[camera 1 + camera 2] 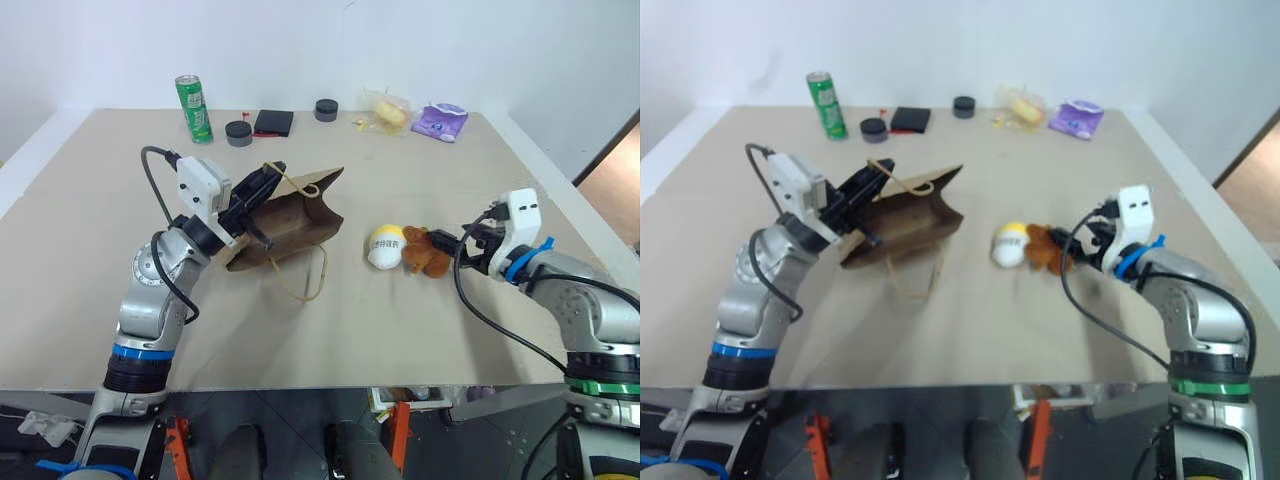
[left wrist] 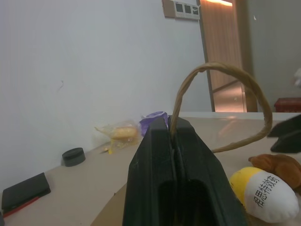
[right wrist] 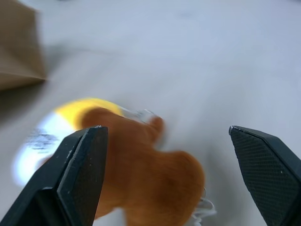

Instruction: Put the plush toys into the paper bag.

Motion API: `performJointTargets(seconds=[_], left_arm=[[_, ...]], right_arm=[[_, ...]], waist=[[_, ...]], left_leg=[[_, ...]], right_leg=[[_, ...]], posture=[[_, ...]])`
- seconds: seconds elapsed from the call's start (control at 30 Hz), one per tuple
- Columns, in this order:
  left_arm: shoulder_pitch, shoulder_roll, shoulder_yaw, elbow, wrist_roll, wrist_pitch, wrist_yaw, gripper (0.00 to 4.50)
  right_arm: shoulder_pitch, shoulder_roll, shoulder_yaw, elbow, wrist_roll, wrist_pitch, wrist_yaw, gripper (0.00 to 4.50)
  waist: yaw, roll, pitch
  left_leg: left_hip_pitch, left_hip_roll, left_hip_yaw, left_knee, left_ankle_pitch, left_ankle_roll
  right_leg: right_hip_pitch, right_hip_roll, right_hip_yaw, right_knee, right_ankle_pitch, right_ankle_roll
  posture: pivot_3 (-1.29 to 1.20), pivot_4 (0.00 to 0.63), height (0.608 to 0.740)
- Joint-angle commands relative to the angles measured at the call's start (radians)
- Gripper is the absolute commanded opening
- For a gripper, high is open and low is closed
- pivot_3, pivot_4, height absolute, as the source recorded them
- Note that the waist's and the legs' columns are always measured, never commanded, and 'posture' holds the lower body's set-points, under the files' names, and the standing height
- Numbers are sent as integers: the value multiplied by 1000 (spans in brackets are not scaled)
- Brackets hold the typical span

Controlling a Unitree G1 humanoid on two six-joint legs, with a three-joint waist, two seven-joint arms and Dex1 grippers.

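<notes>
- Left eye view: a beige table [image 1: 330, 340] against a white wall fills the frame. The paper bag [image 1: 290, 222] lies on its side left of centre, its mouth facing right. The left gripper [image 1: 262, 190] is clamped on the bag's upper handle [image 1: 300, 183], lifting the top edge. Right of centre, the white egg-shaped toy [image 1: 384, 247] and the brown furry toy [image 1: 427, 252] lie touching on the table, outside the bag. The right gripper [image 1: 462, 245] sits just right of the brown toy, holding nothing. Along the top edge stand a green can [image 1: 193, 108], a purple pouch [image 1: 440, 121] and a wrapped yellow item [image 1: 387, 110].
- Right eye view: the same layout, with both toys between bag and right gripper.
- Left wrist view: black fingers [image 2: 160, 160] pressed together on the tan loop handle; both toys at lower right.
- Right wrist view: jaws spread wide, the brown toy between them and untouched, the bag at upper left.
- Progress: neither toy is bagged; as I judge it, both grasps and drops remain.
</notes>
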Motion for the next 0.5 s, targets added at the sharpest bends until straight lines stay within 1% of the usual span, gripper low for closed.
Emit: performJointTargets(seconds=[0.03, 0.1, 0.13, 0.2, 0.23, 0.33, 0.37, 0.4, 0.5], left_arm=[[-38, 3, 32, -33, -19, 5, 5, 0], [-43, 3, 37, -32, -21, 11, 5, 0], [-44, 3, 39, -33, -21, 14, 5, 0], [-47, 1, 42, -34, -21, 19, 5, 0], [-49, 0, 42, -35, -21, 21, 6, 0], [-53, -2, 44, -35, -21, 26, 5, 0], [-54, -3, 45, -33, -21, 26, 5, 0], [-56, -4, 45, -30, -20, 25, 5, 0], [-60, -8, 45, -21, -18, 23, 4, 0]], right_arm=[[-14, 13, 15, 55, -31, -32, 13, 4432], [-18, 19, 12, 68, -21, -24, 34, 3902], [-17, 16, 17, 70, -21, -16, 44, 3725], [-11, 10, 24, 64, -13, 7, 67, 2778], [-3, 6, 28, 54, -10, 15, 81, 2404], [18, -1, 27, 31, -8, 30, 103, 701], [26, -6, 29, 23, -7, 39, 109, 328], [34, -9, 31, 14, -5, 44, 115, 35], [41, -6, 13, -6, -2, 30, 117, 35]], waist=[[2, 0, 0], [2, 0, 0], [2, 0, 0], [2, 0, 0], [2, 0, 0], [2, 0, 0], [2, 0, 0], [2, 0, 0], [3, 0, 0]], left_leg=[[0, 0, 0, 0, 0, 0], [0, 0, 0, 0, 0, 0], [0, 0, 1, 0, 0, 0], [0, 0, 1, 0, 0, 0], [0, 0, 1, 0, 0, 0], [0, 0, 0, 1, 0, 0], [0, 0, 0, 1, 0, 0], [0, 0, 0, 1, 0, 0], [0, 0, 0, 1, 0, 0]], right_leg=[[0, 0, 0, 0, 1, 1], [0, 0, 1, 0, 1, 4], [0, 0, 1, 0, 1, 4], [0, 0, 1, 0, 2, 5], [0, 0, 1, 0, 1, 4], [1, 0, 1, 0, 0, 2], [1, 0, 1, 0, 0, 2], [1, 0, 1, 0, 0, 2], [1, 0, 1, 0, 0, 2]], posture=[[0, 150, 740], [0, 150, 740], [0, 150, 740], [0, 150, 740], [0, 150, 740], [0, 150, 740], [0, 150, 740], [0, 150, 740], [0, 150, 740]])
